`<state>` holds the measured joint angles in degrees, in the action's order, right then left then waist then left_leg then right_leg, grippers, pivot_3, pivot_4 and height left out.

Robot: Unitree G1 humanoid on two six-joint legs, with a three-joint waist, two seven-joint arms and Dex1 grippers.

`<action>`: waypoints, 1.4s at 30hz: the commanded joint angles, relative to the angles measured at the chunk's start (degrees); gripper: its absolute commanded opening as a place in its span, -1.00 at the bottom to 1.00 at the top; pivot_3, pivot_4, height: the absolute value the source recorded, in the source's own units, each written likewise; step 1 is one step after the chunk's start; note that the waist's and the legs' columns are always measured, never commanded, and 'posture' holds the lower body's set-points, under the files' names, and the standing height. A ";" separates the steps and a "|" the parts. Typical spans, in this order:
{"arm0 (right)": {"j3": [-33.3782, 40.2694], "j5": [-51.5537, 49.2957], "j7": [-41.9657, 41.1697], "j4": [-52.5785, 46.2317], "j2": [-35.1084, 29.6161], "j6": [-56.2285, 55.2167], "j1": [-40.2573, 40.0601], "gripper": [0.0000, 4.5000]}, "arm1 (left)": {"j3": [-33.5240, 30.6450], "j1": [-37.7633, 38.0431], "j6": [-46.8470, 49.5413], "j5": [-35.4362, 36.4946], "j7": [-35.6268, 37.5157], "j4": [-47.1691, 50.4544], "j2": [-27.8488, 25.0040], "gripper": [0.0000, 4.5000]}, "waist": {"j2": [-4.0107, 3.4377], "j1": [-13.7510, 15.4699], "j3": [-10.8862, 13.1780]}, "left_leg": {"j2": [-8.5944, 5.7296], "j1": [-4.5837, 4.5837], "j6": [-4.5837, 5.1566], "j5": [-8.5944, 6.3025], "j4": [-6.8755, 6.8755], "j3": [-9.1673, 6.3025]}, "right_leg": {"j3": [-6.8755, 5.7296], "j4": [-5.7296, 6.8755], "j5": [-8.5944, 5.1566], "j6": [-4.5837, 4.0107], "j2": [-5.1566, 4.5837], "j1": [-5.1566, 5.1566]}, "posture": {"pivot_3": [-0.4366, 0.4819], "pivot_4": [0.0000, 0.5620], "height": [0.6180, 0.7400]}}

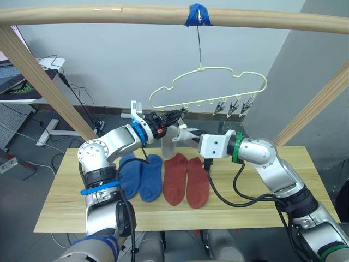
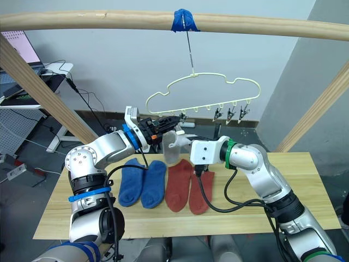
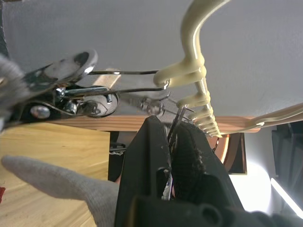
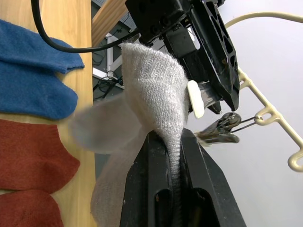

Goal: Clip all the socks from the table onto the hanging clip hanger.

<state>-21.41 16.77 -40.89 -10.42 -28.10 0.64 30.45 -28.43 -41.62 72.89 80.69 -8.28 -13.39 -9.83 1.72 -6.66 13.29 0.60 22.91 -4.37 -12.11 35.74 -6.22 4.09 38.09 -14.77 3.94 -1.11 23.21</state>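
Observation:
The pale-yellow clip hanger (image 1: 218,73) hangs by its hook from the taped rail. My left gripper (image 1: 175,115) is up at the hanger's left end, shut on one silver clip (image 3: 176,116); another clip (image 3: 66,87) hangs just beside it. My right gripper (image 1: 185,136) is shut on a light grey sock (image 4: 156,94) and holds it up right under the left gripper. Two blue socks (image 1: 142,176) and two rust-red socks (image 1: 186,181) lie side by side on the table (image 1: 262,202). Three free clips (image 1: 234,106) dangle at the hanger's right end.
A thick wooden rail (image 1: 109,15) with blue tape (image 1: 199,15) spans the top, held by slanted wooden posts (image 1: 43,82) at both sides. A black cable (image 1: 234,199) from my right arm loops over the table. A desk and cables stand at the far left.

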 commanded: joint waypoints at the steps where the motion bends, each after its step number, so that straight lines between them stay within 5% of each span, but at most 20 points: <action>1: 1.18 0.34 0.98 -0.34 0.57 -0.30 1.20 -1.00 | 0.73 0.68 0.03 0.82 0.07 0.06 -0.87 -0.94 | 0.00 0.02 0.00 | 0.00 0.00 0.00 0.00 0.00 0.00 | 0.00 0.00 0.00 0.00 0.00 0.00 | -0.41 -0.22 1.00; 11: 1.58 0.81 2.10 1.21 1.27 -0.45 2.10 -1.00 | 3.93 1.90 -0.92 -0.67 5.72 3.41 -2.58 -0.94 | 0.00 0.00 0.00 | 0.00 0.02 0.00 0.00 0.00 0.00 | 0.00 -0.03 0.00 0.00 0.00 0.00 | -0.42 -0.25 1.00; 25: 1.41 -0.31 1.83 1.99 1.89 -0.60 1.89 -1.00 | 4.30 3.13 -0.37 2.37 6.81 6.44 -4.75 1.00 | 0.00 0.01 0.00 | 0.00 0.04 0.00 0.00 -0.01 -0.01 | 0.00 -0.04 0.00 0.00 -0.01 0.01 | -0.38 -0.31 1.00; 28: 1.66 -2.07 1.55 3.18 3.52 0.36 1.82 -1.00 | 5.69 5.55 2.38 2.74 9.47 12.68 -10.14 1.00 | 0.00 -0.48 0.00 | 0.04 0.04 -0.01 0.00 -0.04 0.00 | 0.01 -0.02 0.00 0.00 0.02 0.05 | -0.33 -0.37 1.00; 42: 7.63 -9.77 -1.20 2.07 0.28 4.87 -6.51 0.99 | 6.42 16.95 -0.67 1.40 18.78 27.93 -22.43 1.00 | 0.06 1.82 -0.08 | 0.01 0.08 -0.03 -0.01 -0.05 -0.01 | -0.01 -0.10 0.19 -0.32 -0.04 0.05 | -0.22 -0.49 1.00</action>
<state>-16.16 8.92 -42.29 -5.85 -27.48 4.24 24.82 -21.50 -24.97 74.19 82.65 9.14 11.29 -31.69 1.78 -4.84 13.21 0.61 22.99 -4.42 -12.13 35.69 -6.24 4.08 38.00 -14.58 3.60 -1.15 23.26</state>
